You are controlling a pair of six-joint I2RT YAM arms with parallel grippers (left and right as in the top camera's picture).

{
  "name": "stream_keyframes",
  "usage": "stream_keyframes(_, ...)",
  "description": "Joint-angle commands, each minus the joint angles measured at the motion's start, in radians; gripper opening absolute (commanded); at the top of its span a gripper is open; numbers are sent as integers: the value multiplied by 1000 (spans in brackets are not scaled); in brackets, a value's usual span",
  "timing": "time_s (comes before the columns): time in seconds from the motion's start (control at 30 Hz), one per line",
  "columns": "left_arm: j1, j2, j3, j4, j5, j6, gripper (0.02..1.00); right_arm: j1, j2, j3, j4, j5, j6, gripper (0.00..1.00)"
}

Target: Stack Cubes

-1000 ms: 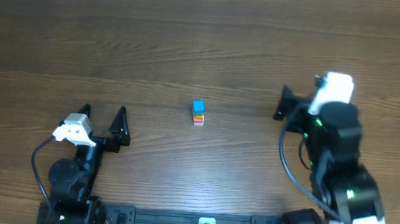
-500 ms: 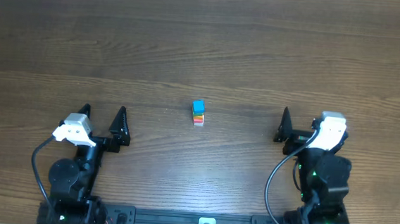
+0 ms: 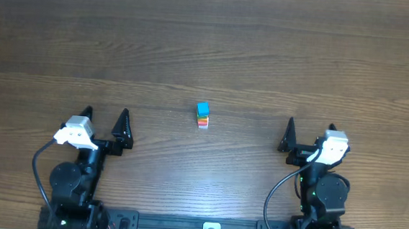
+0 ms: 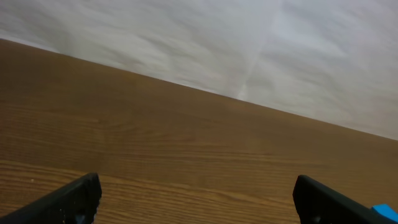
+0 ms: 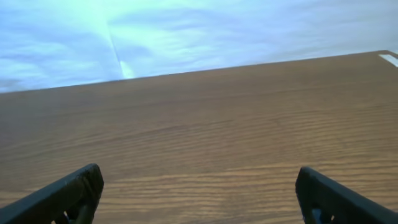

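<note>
A small stack of cubes (image 3: 203, 116) stands upright at the middle of the wooden table, with a blue cube on top, an orange one under it and a pale one at the bottom. A corner of the blue cube (image 4: 385, 210) peeks past one finger in the left wrist view. My left gripper (image 3: 105, 116) rests open near its base, well left of the stack, holding nothing. To the right of the stack, my right gripper (image 3: 308, 135) sits open and empty near its own base. Both wrist views show wide-spread fingers (image 4: 74, 198) (image 5: 68, 190) over bare wood.
The wooden table (image 3: 209, 43) stretches bare beyond the stack. A pale wall (image 5: 186, 31) rises behind the table's far edge. The arms' mounting rail (image 3: 204, 226) runs along the near edge.
The right arm has drawn back toward its base and settled lower. The left arm and the cube stack have not moved.
</note>
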Motion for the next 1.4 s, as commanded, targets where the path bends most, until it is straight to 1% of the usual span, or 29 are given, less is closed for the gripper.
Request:
stream_keyframes(0.03,-4,-7,-5,-3,6,14,1000,-35,-31,-18,6,8,-8,991)
stream_keyframes(0.17,-4,-7,-5,-3,6,14,1000,-50,-31,-18,-3,68,-8,991)
stream_keyframes(0.2,-4,-7,-5,-3,6,13,998,-50,-31,-18,-3,70,-8,993)
stream_keyframes(1.4,-4,-7,-5,-3,6,14,998,-50,-29,-18,-5,70,-8,993)
